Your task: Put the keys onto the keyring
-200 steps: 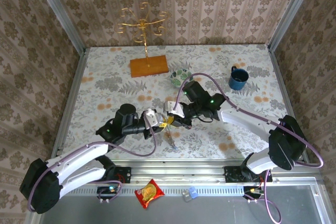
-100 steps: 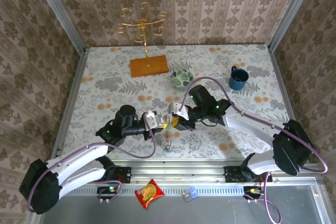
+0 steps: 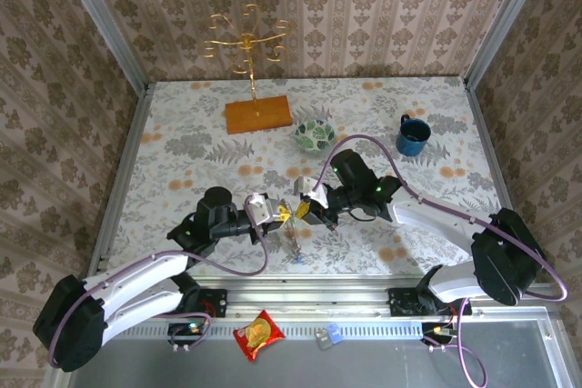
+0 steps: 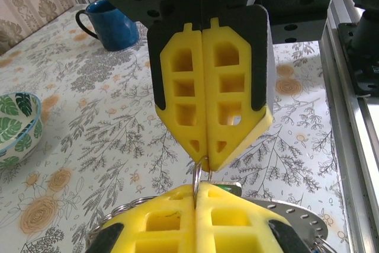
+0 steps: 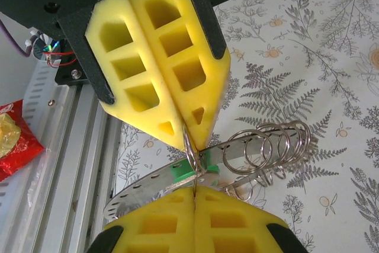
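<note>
My left gripper and right gripper meet tip to tip above the table's near middle. Both are shut on one thin wire ring of the keyring, from opposite sides. In the left wrist view my own pads pinch it from below and the right gripper from above. The right wrist view shows my pads below and the left gripper above. Under the pinch hangs the keyring's flat perforated grey band with several wire loops. A green key head sits against it. A blue bit dangles lowest.
A green-and-white patterned bowl and a blue mug stand farther back. A gold stand on a wooden base is at the rear. A red snack packet lies on the metal rail by the arm bases.
The right gripper turned a little and is shut on the ring beside the left gripper. The hanging bundle shifted slightly lower and towards me.
</note>
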